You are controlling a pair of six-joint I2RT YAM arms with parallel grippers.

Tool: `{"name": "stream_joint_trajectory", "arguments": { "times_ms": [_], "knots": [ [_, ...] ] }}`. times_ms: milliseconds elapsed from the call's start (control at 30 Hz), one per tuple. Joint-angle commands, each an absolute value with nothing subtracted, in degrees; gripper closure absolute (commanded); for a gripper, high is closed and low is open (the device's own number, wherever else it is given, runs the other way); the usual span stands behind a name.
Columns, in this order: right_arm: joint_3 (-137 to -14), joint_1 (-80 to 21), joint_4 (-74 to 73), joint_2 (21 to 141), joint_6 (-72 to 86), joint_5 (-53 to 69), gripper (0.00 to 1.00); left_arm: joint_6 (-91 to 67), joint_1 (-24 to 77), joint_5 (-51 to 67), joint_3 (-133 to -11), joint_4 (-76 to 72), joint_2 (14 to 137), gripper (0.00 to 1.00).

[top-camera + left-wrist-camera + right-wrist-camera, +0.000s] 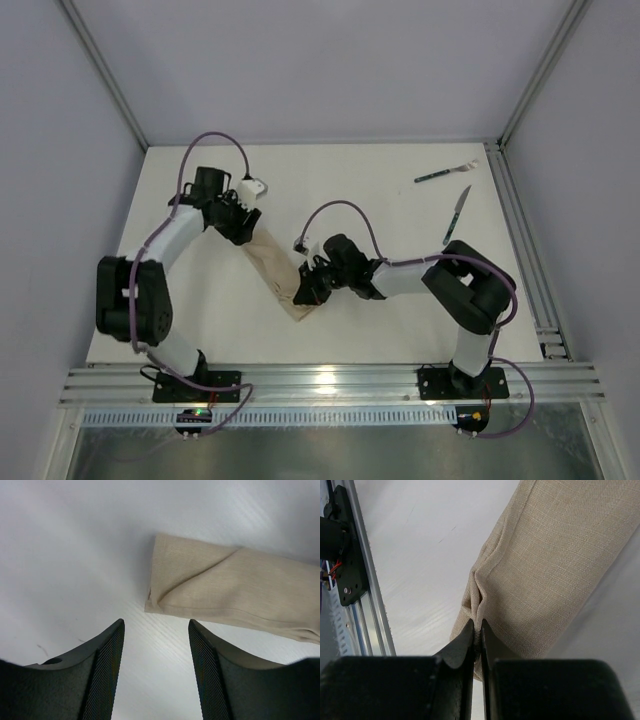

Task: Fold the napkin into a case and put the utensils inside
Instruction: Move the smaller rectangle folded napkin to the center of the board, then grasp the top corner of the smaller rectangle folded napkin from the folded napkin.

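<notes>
The beige napkin (275, 268) lies folded into a narrow strip, running diagonally across the middle of the table. My left gripper (245, 235) stands open just off its far end. In the left wrist view the cloth end (225, 595) shows a diagonal fold, and only bare table lies between the left gripper's (156, 625) fingers. My right gripper (303, 292) is shut on a pinched ridge of the napkin (545, 565) at its near end, with the fabric puckered above the right gripper's (477, 625) tips. The fork (445, 172) and the knife (457, 215), both green-handled, lie at the far right.
An aluminium rail (520, 230) runs along the table's right edge, close to the utensils. Another rail (365, 580) with a black mounting plate borders the near edge by the arm bases. Grey walls enclose the back and both sides.
</notes>
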State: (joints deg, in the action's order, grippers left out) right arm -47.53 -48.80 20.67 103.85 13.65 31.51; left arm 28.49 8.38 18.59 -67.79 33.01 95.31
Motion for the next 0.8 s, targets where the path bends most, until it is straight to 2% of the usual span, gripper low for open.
{"name": "stream_joint_trajectory", "arguments": {
  "times_ms": [0,67,100,167,200,333,567,767],
  "knots": [
    [-50.3,-49.0,21.2,105.5,16.7,30.8,0.96,27.1,8.3,23.6,-63.1,28.2,84.9,0.46],
    [-50.2,-48.3,21.4,105.7,17.7,30.8,0.96,27.8,8.3,31.3,-60.1,28.3,78.8,0.52],
    [-49.9,-48.0,21.9,105.6,18.6,30.7,0.96,30.0,8.6,34.3,-57.4,30.2,77.0,0.61],
    [-49.8,-47.1,22.2,105.6,19.6,30.7,0.96,34.0,10.6,36.2,-55.3,34.0,73.1,0.66],
    [-49.7,-46.8,22.6,105.6,20.4,30.7,0.96,38.9,14.7,35.5,-53.2,37.9,72.4,0.67],
    [-49.4,-45.7,24.4,105.7,22.9,30.9,0.96,43.1,24.9,32.5,-47.8,39.6,71.7,0.63],
    [-48.0,-44.9,28.0,105.1,26.7,30.1,0.96,40.0,30.4,32.9,-47.3,35.6,76.8,0.52],
    [-48.1,-44.9,27.9,105.2,26.5,30.0,0.96,35.6,32.3,29.0,-46.5,30.6,80.4,0.51]
  ]
}}
